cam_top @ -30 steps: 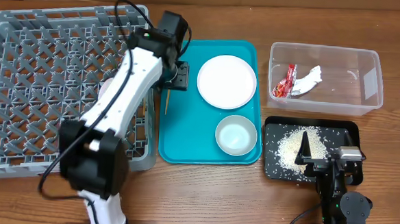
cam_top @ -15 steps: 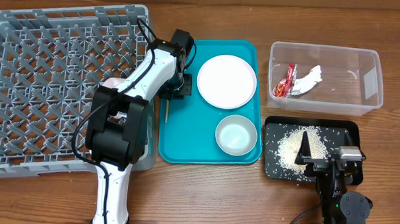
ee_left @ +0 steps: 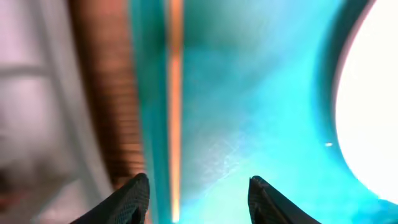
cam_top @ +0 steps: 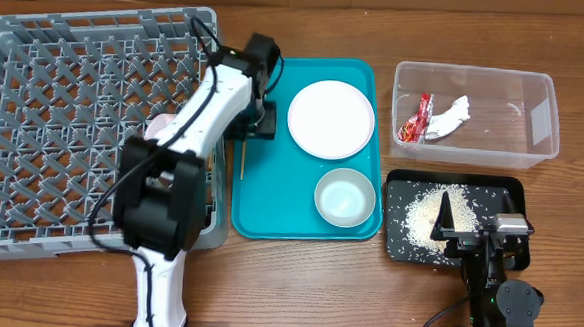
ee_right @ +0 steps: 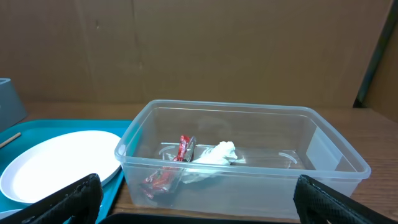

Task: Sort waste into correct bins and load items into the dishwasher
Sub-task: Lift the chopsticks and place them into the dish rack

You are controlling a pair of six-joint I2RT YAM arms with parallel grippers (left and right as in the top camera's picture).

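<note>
While the left arm stretches across the table [cam_top: 296, 284], the left end effector [cam_top: 259, 119] hangs over the 9 o'clock edge of the teal tray [cam_top: 270, 197], fingers spread and gripping nothing. In the left wrist view a chopstick [ee_left: 175, 93] lies along that edge, between the two fingertips [ee_left: 135, 194] and closer to the left one. It's too blurry to say if anything touches.

Also on the teal tray are the plate [cam_top: 330, 118] up toward 12 o'clock and a bowl [cam_top: 344, 197] down around 5 o'clock. The dish rack [cam_top: 64, 122] sits just beside the teal tray at 9 o'clock.

Over at 3 o'clock, the clear tub [cam_top: 506, 95] holds the red wrapper [cam_top: 414, 120] and the tissue [cam_top: 453, 114], right up against each other. Toward 6 o'clock from the tub is the black tray [cam_top: 506, 195] with the rice [cam_top: 421, 218] piled in its left half. The right end effector [cam_top: 467, 231] is over that tray, fingers wide apart, holding nothing.
</note>
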